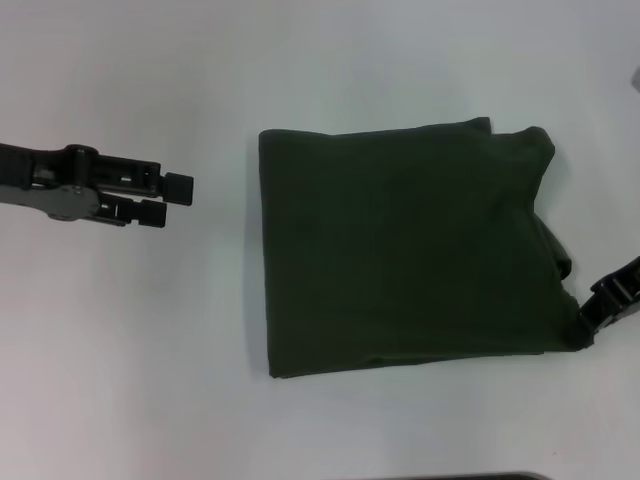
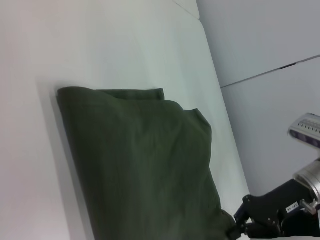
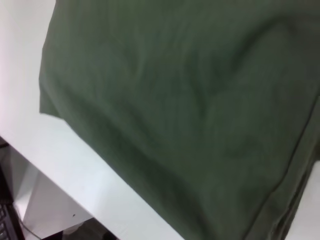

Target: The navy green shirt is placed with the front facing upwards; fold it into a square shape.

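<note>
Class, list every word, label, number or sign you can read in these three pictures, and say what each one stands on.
None can be read.
Shirt: folded, only plain green cloth shows; no lettering or neck label in any view.
Right gripper, at the shirt's near right corner: a small white sticker on its black body in the left wrist view, too small to read.
Left gripper, over the bare table: no markings visible.

Overhead head view; close, oblique wrist views
</note>
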{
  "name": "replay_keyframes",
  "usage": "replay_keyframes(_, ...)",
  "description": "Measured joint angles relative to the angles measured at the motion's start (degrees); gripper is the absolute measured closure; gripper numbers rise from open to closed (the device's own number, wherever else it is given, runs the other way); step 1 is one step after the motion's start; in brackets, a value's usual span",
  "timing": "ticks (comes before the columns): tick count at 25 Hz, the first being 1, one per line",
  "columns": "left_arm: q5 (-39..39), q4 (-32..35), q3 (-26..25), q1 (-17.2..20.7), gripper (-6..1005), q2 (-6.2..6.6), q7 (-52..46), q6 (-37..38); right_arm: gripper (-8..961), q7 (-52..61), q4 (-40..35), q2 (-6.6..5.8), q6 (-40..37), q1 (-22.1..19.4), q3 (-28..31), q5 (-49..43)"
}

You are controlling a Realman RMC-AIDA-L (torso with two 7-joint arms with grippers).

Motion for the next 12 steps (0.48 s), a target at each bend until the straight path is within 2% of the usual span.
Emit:
replay_keyframes(10, 0.0, 0.0, 0.0, 0.15, 158, 0.1, 0.0, 0.0, 793, 0.32, 0.26, -1.31, 1.24, 0.59, 0.24, -0.05)
replay_keyframes(12, 0.0, 0.0, 0.0, 0.0, 157, 0.1, 0.09, 0.0, 708, 0.33, 0.0, -2.02, 1.77, 0.83, 0.88, -0.07)
